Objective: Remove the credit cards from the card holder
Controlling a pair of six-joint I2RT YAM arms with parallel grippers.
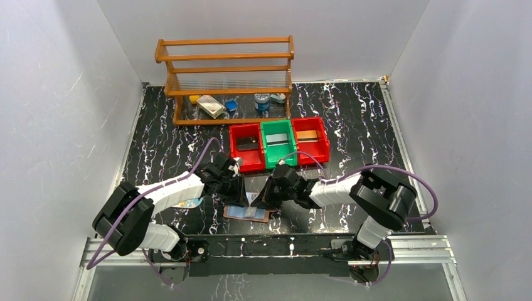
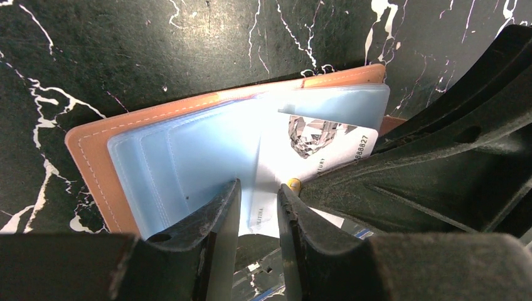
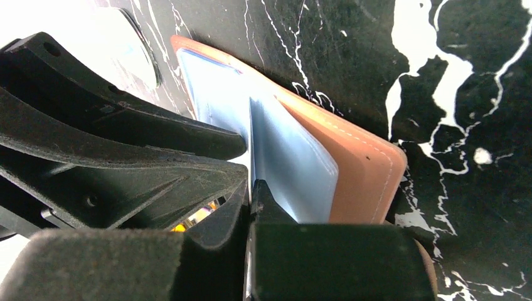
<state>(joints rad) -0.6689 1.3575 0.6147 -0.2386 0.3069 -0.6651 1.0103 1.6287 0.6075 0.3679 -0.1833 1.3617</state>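
The card holder [image 2: 94,150] lies open and flat on the bench [image 1: 351,125], close to the near edge and about midway between the two arms. Its brown leather is underneath and its pale blue clear pockets face up, with one leaf standing partly raised. A pale card [image 2: 313,147] printed with a diamond figure is partly out of a pocket, its far end still lying over the sleeves.

The right hand [image 3: 251,188] has its fingers pressed together on a thin pale sheet seen edge-on. From where its fingertip meets the card in the left wrist view, I judge that sheet to be the pale card, though a pocket leaf cannot be ruled out. The left hand [image 2: 258,187] hangs just over the holder with its fingers a narrow gap apart. The card's face shows through the gap, so it looks apart rather than clamped.

To the left of the holder, under the left arm, a palette-shaped item [image 1: 188,202] lies on the bench, orange and blue as far as can be told, well clear of the pockets. So no card seems to be fully out and the pale one is partway. Whether more sit in the other sleeves is hidden.

Further off stand red and green bins [image 1: 278,143] and a wooden rack [image 1: 226,75].
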